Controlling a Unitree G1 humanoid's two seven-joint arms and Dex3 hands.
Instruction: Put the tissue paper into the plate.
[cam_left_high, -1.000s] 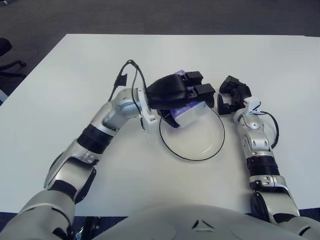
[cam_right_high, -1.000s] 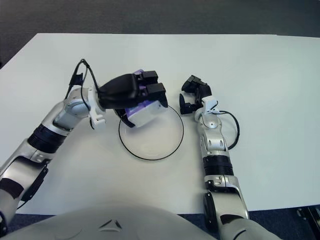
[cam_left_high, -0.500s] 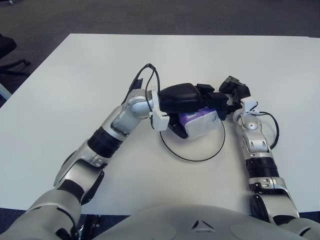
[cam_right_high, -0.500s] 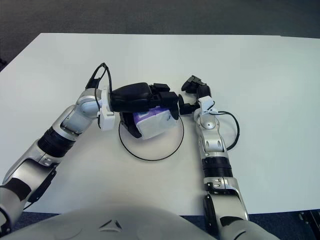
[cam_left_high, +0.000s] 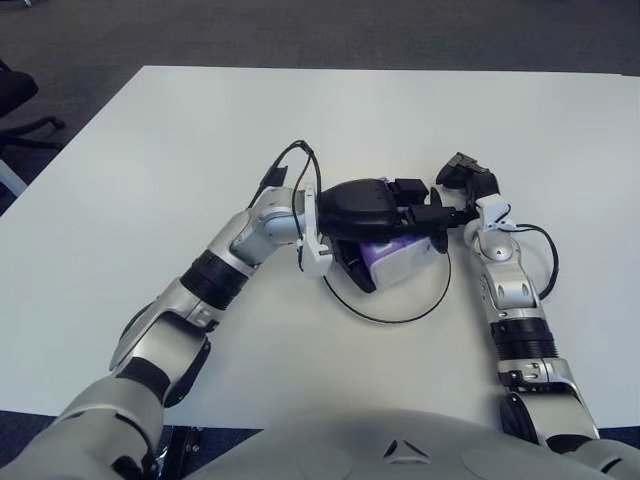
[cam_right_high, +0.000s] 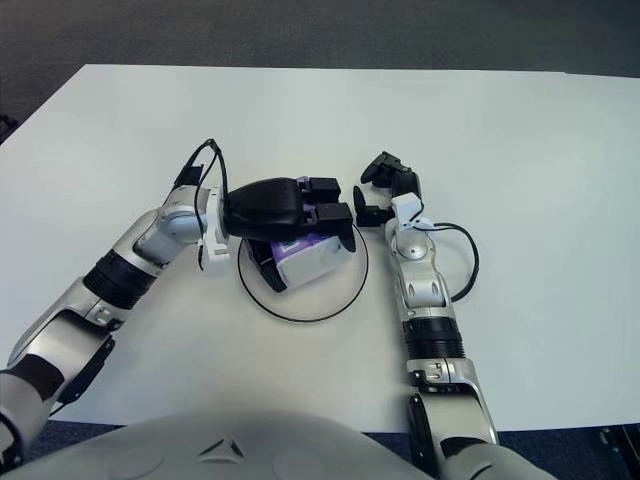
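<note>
Now, quick notes.
Landmark: plate (cam_left_high: 400, 312), clear with a dark rim, on the white surface (cam_left_high: 140, 150).
Left robot hand (cam_left_high: 375, 215): over the plate's far-left part, fingers curled around the tissue paper (cam_left_high: 395, 258), gripping it from above.
Tissue paper: white and purple pack, inside the plate's rim at its far side; looks low, at or just off the plate bottom, contact not clear.
Right robot hand (cam_left_high: 462, 185): just beyond the plate's far-right edge, idle, fingers half curled and holding nothing.
Change: one second ago the pack was held higher, near the plate's far rim; since then the left robot hand has come down and further in over the plate, ending close to the right robot hand.
Meaning: carry looks done, placing nearly done.
Next: probably open the fingers and lift away.
Risk: pack could tip or cling to a finger on release.
</note>
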